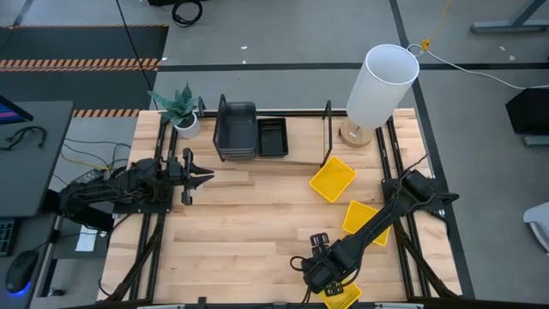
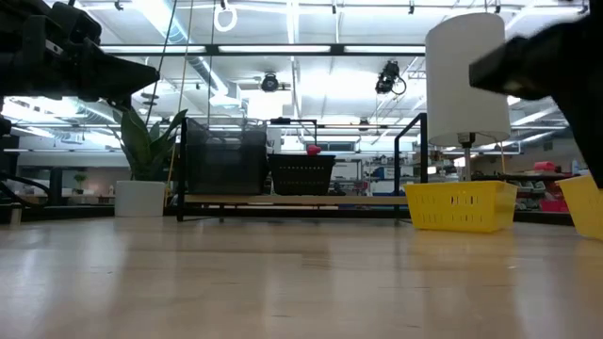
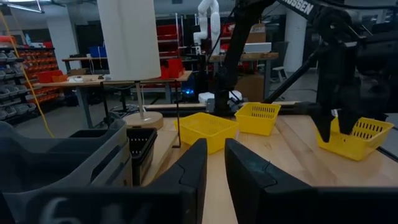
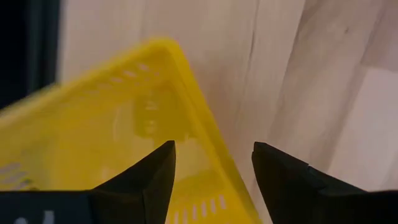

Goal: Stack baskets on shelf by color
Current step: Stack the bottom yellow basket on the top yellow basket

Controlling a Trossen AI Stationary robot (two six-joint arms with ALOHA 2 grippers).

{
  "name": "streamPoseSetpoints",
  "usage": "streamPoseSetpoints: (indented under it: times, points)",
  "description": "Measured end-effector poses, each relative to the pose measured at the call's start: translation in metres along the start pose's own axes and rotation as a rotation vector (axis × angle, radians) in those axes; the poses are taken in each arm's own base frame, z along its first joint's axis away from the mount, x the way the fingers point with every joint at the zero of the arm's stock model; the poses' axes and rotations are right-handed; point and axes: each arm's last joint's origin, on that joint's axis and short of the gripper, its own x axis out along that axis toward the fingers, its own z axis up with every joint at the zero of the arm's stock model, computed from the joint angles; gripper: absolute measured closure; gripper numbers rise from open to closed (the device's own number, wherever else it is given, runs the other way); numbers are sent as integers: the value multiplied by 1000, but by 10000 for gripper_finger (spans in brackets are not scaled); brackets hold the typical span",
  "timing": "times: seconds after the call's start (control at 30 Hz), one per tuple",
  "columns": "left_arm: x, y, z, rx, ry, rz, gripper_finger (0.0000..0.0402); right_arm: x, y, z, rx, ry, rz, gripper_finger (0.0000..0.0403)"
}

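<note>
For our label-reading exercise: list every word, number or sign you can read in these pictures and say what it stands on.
"SSEN": white letters, cut off at the start, on the right arm in the left wrist view.
A pale mark like "6" on the left gripper body: too blurred to be sure.
Baskets, shelf, lamp, plant pot: no text to be seen.

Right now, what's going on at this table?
A two-arm robot is sorting baskets onto the shelf at the back. The dark grey baskets and a black mesh basket already sit on it. The right gripper hangs with open jaws over the rim of a yellow basket at the table's front edge, not gripping it yet. Two other yellow baskets lie on the table. The left gripper waits at the left side, jaws open.
</note>
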Motion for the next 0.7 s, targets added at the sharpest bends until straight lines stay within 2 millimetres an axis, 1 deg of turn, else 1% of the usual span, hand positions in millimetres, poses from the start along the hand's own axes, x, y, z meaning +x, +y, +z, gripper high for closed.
streamPoseSetpoints:
  times: [0.1,0.27,0.37,0.53,0.57,0.7]
  points:
    - [0,0,0,0,0,0,343,8,-1,-2,-2,38,-21,204]
    - [0,0,0,0,-1,0,341,8,-2,-3,-4,52,-37,254]
    - [0,0,0,0,-2,0,337,7,-4,-3,0,54,-37,299]
    - [0,0,0,0,-3,0,334,5,-11,-2,18,97,-4,385]
    - [0,0,0,0,-2,0,334,3,-13,-3,24,107,0,392]
    - [0,0,0,0,-2,0,339,-5,-23,-4,64,127,-49,390]
